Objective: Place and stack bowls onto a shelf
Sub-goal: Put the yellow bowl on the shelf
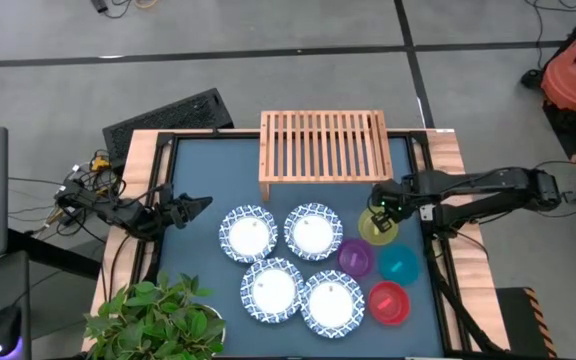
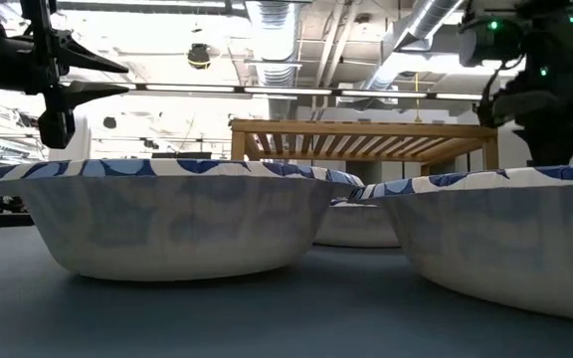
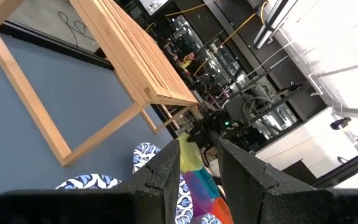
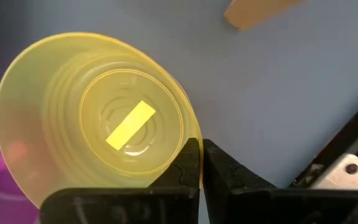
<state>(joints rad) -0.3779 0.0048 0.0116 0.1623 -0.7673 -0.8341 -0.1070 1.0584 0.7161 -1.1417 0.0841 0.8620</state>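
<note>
The table (image 1: pixel 193 290), a dark blue mat framed in light wood, is seen from above with everything of the task on or above it. The shelf (image 1: pixel 324 146), a low slatted light-wood rack, is set at the far edge, centred, and nothing has yet been placed on it; being between the two arms, it is probably meant to be reachable by either. In front of it the four blue-rimmed bowls (image 1: pixel 247 233) are laid in a loose cluster at mid-table, upright and side by side, none stacked. To their right the small plain bowls are grouped: the purple bowl (image 1: pixel 355 257), the teal bowl (image 1: pixel 400 265) and the red bowl (image 1: pixel 388 302) lie close together near the table's right edge. The yellow bowl (image 4: pixel 98 118) is nearest the shelf's right front leg, and is being taken by the right gripper (image 4: pixel 201 167): in the right wrist view the two dark fingers are seen pinching the bowl's rim, pressed nearly together with the thin wall between them. A rim grip is judged to suit so light a bowl, leaving its base free for setting down. Whether it has left the table cannot be told. The left gripper (image 1: pixel 196 205) is held over the table's left edge, well apart from the bowls, fingers slightly spread around nothing, apparently waiting.
</note>
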